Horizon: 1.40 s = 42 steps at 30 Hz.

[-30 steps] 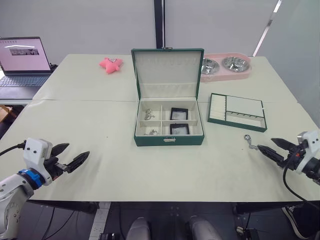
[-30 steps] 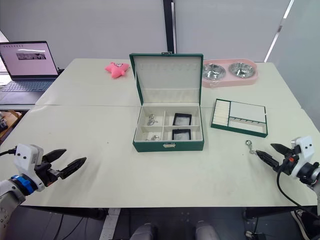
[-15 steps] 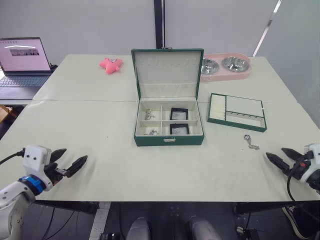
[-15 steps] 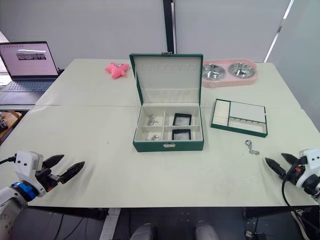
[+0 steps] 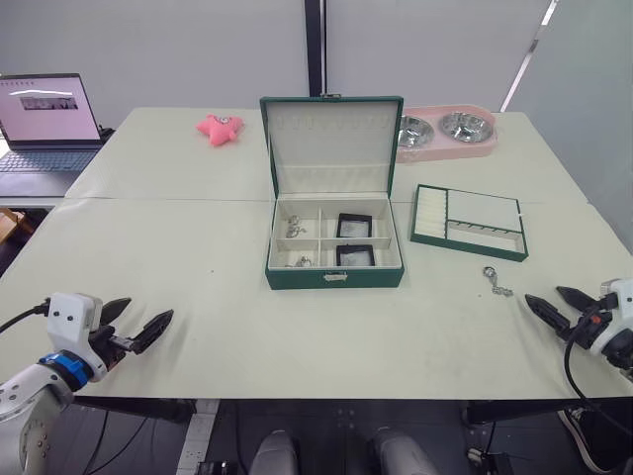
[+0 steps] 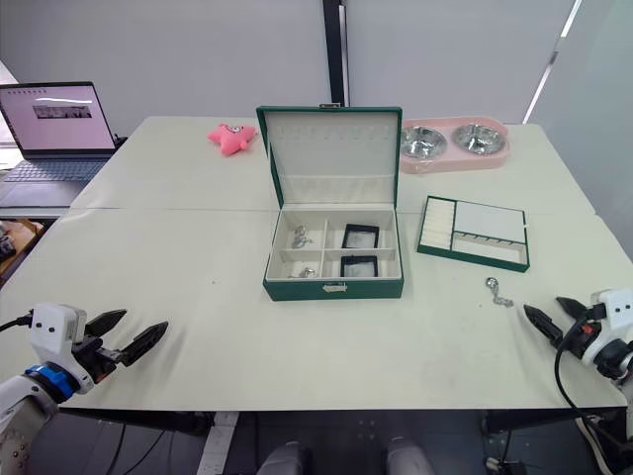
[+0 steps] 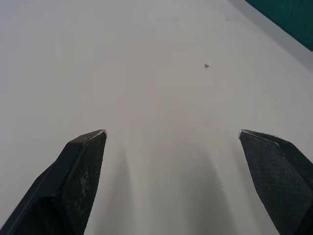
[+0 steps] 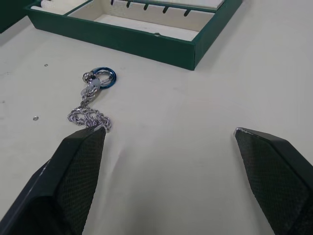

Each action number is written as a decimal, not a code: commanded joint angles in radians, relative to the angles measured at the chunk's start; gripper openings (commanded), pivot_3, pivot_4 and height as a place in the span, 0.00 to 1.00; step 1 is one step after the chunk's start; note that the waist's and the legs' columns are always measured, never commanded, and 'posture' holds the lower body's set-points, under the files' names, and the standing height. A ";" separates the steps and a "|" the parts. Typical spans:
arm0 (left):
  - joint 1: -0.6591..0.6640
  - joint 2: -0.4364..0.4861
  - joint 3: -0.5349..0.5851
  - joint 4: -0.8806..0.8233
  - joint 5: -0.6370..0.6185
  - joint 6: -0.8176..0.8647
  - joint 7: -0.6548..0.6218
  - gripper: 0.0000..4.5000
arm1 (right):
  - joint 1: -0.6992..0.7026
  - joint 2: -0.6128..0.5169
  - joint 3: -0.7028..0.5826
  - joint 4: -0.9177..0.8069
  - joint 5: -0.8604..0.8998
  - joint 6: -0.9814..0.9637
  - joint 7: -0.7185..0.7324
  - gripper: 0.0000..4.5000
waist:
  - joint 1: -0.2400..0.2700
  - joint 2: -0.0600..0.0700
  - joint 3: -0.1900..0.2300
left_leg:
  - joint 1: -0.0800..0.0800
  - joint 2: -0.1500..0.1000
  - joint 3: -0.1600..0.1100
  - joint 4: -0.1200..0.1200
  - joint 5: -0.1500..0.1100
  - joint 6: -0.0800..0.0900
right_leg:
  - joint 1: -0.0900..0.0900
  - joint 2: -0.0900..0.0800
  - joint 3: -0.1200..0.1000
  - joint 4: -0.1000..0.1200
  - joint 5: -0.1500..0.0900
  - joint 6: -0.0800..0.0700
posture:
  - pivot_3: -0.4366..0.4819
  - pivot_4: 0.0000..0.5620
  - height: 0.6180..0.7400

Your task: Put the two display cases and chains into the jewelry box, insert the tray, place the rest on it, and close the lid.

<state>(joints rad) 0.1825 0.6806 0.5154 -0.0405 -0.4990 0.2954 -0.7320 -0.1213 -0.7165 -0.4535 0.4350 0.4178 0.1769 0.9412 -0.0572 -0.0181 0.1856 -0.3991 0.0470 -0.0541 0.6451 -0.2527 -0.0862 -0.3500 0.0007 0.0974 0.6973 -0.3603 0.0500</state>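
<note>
The jewelry box (image 5: pixel 334 242) stands open mid-surface with both display cases (image 5: pixel 354 240) and two chains (image 5: pixel 295 244) already inside. I judge the tray (image 5: pixel 469 221), to its right, goes in next: lift it level by its rim and lower it squarely. One loose chain (image 8: pixel 93 103) lies just before my right fingers (image 8: pixel 83 161), spread wide, empty. My left fingers (image 7: pixel 80 171) hover wide apart, empty, over bare surface (image 7: pixel 146 73).

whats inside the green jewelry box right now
The open dark green jewelry box holds two black-framed square display cases in its right compartments and thin silver chains in its left ones. Whatever lies beneath the cases is covered.
</note>
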 commanded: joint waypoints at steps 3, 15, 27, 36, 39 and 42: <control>-0.067 0.009 -0.078 -0.214 -0.034 0.072 0.016 1.00 | -0.061 -0.044 0.035 -0.114 0.036 0.064 0.050 0.99 | 0.001 0.000 0.000 | 0.000 0.000 0.000 0.000 0.000 0.000 | 0.001 0.000 0.000 0.000 0.000 0.000 | 0.48 0.27 1.00; -0.304 0.013 -0.345 -0.397 -0.082 0.225 -0.059 1.00 | -0.332 -0.156 0.310 -0.101 -0.068 0.095 0.255 0.99 | 0.002 0.000 0.000 | 0.000 0.000 -0.001 0.001 0.000 0.000 | 0.001 0.000 -0.001 0.000 0.000 0.000 | 0.48 0.27 1.00; -0.537 -0.105 -0.589 -0.288 -0.003 0.157 -0.139 1.00 | -0.698 -0.073 0.488 0.403 -0.284 -0.151 0.301 0.99 | -0.001 0.000 0.000 | 0.001 -0.001 0.000 0.002 0.000 0.000 | 0.001 0.000 0.000 0.000 0.000 0.000 | 0.48 0.27 1.00; -0.537 -0.172 -0.583 -0.189 0.009 0.104 -0.151 1.00 | -0.842 0.002 0.518 0.709 -0.409 -0.316 0.227 0.99 | -0.002 0.000 0.000 | -0.001 0.000 0.001 0.001 0.002 -0.004 | -0.001 -0.001 0.000 -0.001 0.000 0.000 | 0.48 0.27 1.00; -0.524 -0.170 -0.577 -0.190 0.015 0.093 -0.155 1.00 | -0.853 0.013 0.514 0.749 -0.430 -0.334 0.216 0.99 | -0.002 0.000 0.000 | -0.001 0.000 0.001 0.001 0.002 -0.004 | 0.000 -0.001 0.000 0.000 0.000 0.000 | 0.48 0.27 1.00; -0.519 -0.172 -0.578 -0.191 0.028 0.079 -0.156 1.00 | -0.860 0.017 0.508 0.772 -0.443 -0.342 0.213 0.99 | -0.002 0.000 0.000 | -0.001 0.000 0.001 0.001 0.002 -0.004 | 0.000 -0.001 -0.001 0.000 0.000 0.000 | 0.48 0.27 1.00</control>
<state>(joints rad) -0.3340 0.5109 -0.0807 -0.2128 -0.4711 0.4022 -0.8844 -0.9556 -0.6901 0.0677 1.2055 -0.0212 -0.1473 1.1556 -0.0592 -0.0178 0.1855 -0.4000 0.0465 -0.0533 0.6467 -0.2504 -0.0902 -0.3505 -0.0001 0.0969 0.6969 -0.3602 0.0499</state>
